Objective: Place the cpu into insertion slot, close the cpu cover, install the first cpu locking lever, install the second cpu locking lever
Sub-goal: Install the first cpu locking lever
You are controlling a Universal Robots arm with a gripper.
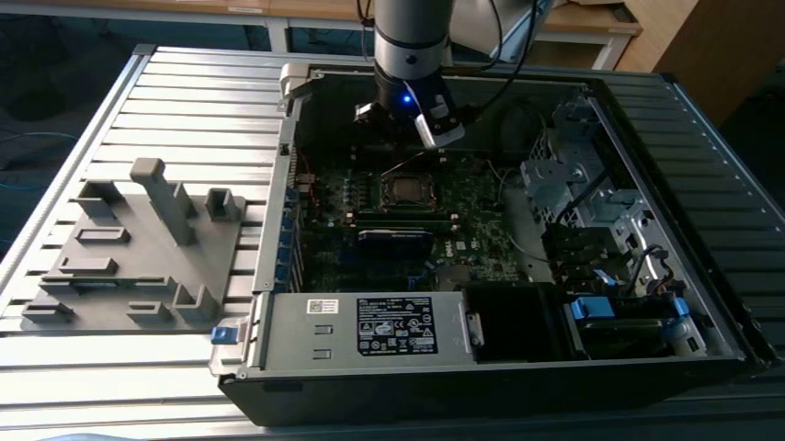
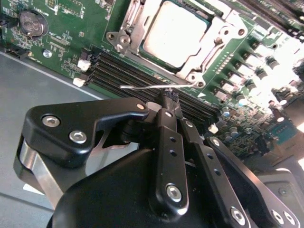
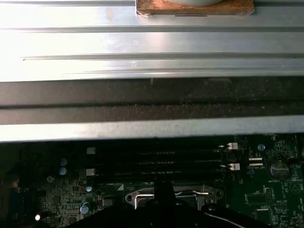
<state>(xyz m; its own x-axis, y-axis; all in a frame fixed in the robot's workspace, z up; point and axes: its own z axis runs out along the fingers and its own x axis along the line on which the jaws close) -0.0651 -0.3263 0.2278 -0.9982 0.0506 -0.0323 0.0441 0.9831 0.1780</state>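
Silver-grey flat square cpu [image 1: 403, 190] is seated in the small dark square insertion slot [image 2: 148, 28], just above the middle of the exterior view. It sits on the green motherboard [image 1: 484, 216], housed in the open black computer case [image 1: 491, 397]. Thin silvery hinged cpu cover [image 2: 210, 46] is laid flat around the chip. Black gripper [image 2: 172, 97] fingers are clenched together, tips at a thin silver wire locking lever [image 2: 142, 87] between cover and long black memory slots [image 2: 123, 72]. Whether the lever is actually pinched cannot be told.
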